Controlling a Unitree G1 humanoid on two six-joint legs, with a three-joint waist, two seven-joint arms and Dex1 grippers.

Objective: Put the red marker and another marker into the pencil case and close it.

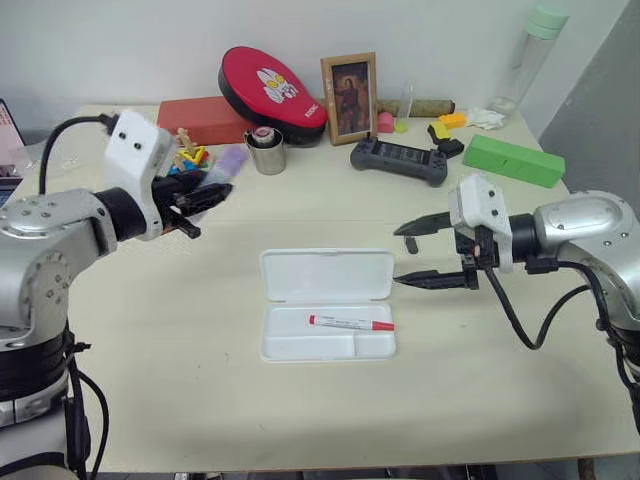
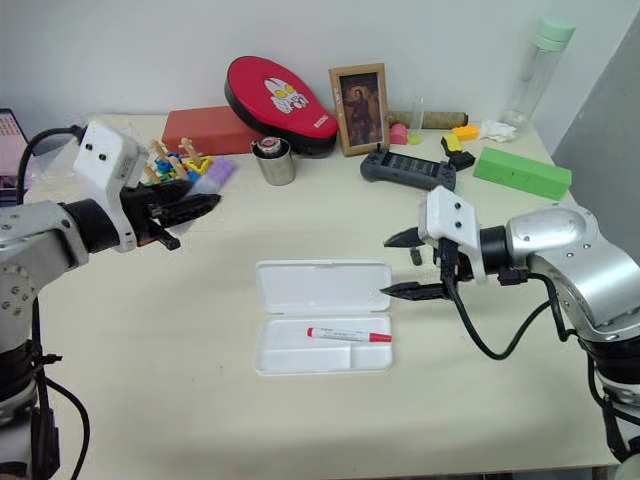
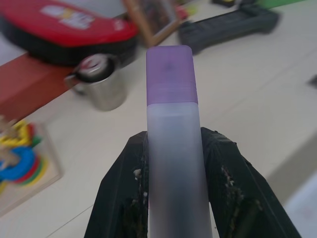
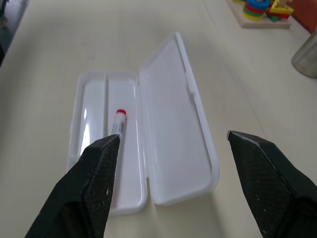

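Table (image 1: 180, 360): I am seeing it carrying everything, pale and wide, with the task's things lying toward its middle.
Red case (image 1: 272, 88): I am seeing it leaning at the far edge beside a framed picture (image 1: 349, 97), with a red-brown block (image 1: 205, 119) lying to its left.
Green box (image 1: 513, 160): I am finding it sitting at the far right, well apart from the open case.
Black controller (image 1: 399, 160): I am seeing it lying just in front of the picture.
Pencil case (image 1: 327, 276): I am watching it lying open at the table's middle, lid folded flat toward the far side, tray toward me.
Right hand (image 1: 437, 252): I am holding it just beside the case's right end, fingers (image 4: 97, 183) spreading wide with nothing between them.
Left hand (image 1: 205, 198): I am holding it raised above the table's left side, well apart from the case, pinching the purple-capped marker.
Metal cup (image 1: 266, 152): I am seeing it standing between the red-brown block and the controller.
Red marker (image 1: 350, 322): I am seeing it lying flat inside the tray, lengthwise.
Purple-capped marker (image 3: 173, 144): I am seeing it clamped between the left fingers (image 3: 124, 198), cap sticking out past their tips.
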